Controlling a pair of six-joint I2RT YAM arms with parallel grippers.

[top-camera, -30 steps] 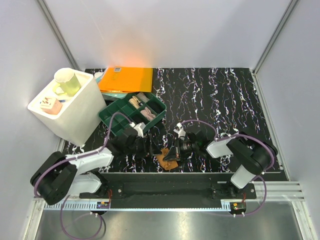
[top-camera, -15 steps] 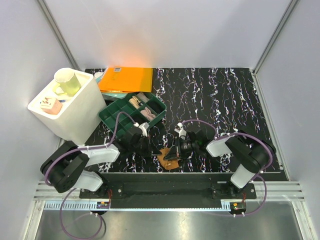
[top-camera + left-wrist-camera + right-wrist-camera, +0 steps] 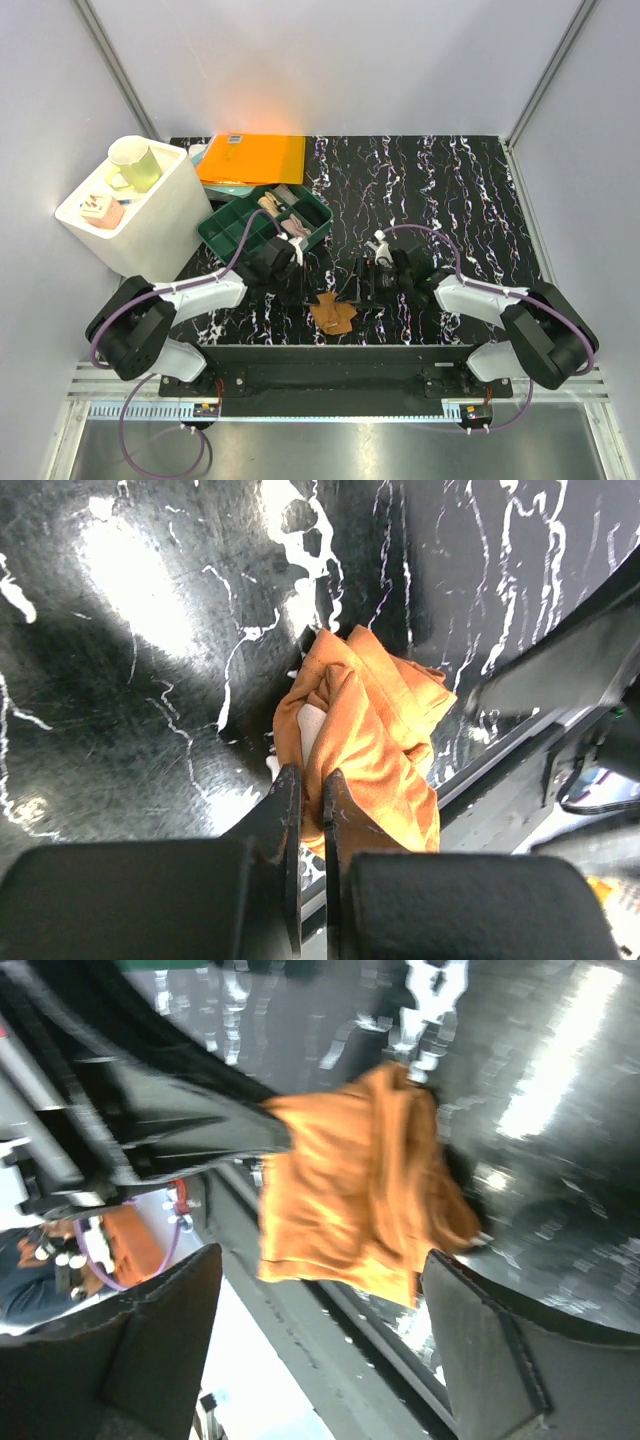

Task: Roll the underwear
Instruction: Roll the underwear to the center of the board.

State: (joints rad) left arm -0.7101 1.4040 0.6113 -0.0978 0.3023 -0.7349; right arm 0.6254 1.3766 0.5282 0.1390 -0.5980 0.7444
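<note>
Neighbouring underwear (image 3: 333, 312): green tray (image 3: 212, 222), white bin (image 3: 170, 232).

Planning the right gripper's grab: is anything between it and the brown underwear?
Nothing visible. The brown underwear lies just ahead of the open right gripper; the left gripper only pinches it from the opposite side.

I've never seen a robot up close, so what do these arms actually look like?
The left arm and right arm each have white shell segments between chunky black round joints. A thin purple cable loops along each. The fingers are flat black blades. No markings are legible.
</note>
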